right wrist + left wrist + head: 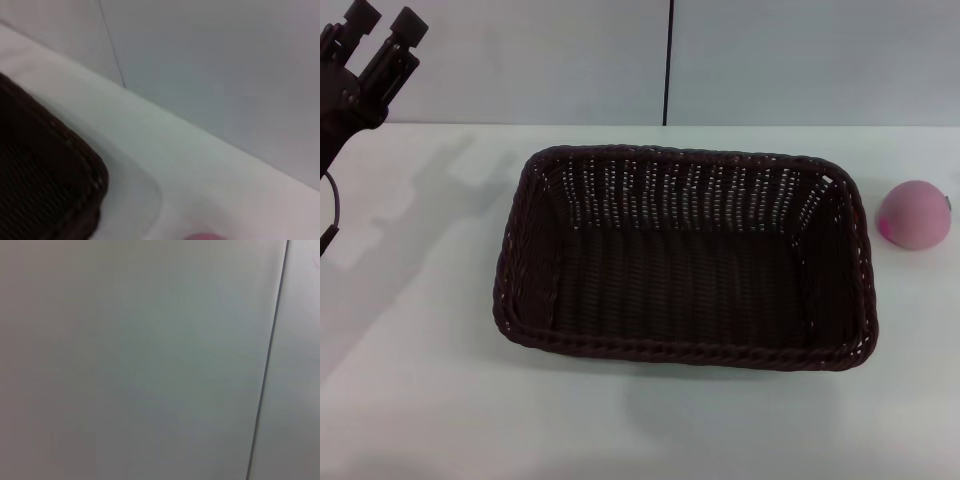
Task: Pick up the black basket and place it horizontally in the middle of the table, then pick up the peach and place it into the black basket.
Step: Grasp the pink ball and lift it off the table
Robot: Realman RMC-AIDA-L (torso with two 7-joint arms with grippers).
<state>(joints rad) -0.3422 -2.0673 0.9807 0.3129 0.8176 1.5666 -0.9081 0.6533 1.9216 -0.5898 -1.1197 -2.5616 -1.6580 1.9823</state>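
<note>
The black basket (pixel 685 255) lies lengthwise across the middle of the white table (pixel 420 350), upright and empty. The peach (pixel 915 215) sits on the table just right of the basket, near the view's right edge, apart from the rim. My left gripper (pixel 382 35) is raised at the far left, well away from the basket, open and empty. My right gripper does not show in any view. The right wrist view shows a rounded corner of the basket (pixel 45 175) and a sliver of the peach (pixel 205 236). The left wrist view shows only wall.
A pale wall with a dark vertical seam (pixel 669 60) stands behind the table's far edge; the seam also shows in the left wrist view (pixel 267 360). A black cable (pixel 332 210) hangs from the left arm.
</note>
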